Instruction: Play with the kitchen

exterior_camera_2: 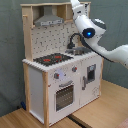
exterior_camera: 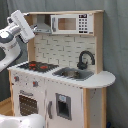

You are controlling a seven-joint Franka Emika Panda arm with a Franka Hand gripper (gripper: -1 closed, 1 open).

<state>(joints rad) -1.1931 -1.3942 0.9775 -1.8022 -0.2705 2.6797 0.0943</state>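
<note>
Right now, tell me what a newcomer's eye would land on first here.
The tall white and light-wood toy kitchen fills the middle of both exterior views, with its red-ringed hob and black faucet on the counter. The white robot arm reaches up toward the kitchen's upper shelf, entering from the second exterior view's right. A microwave sits under the top board, right of the hood in the first exterior view.
</note>
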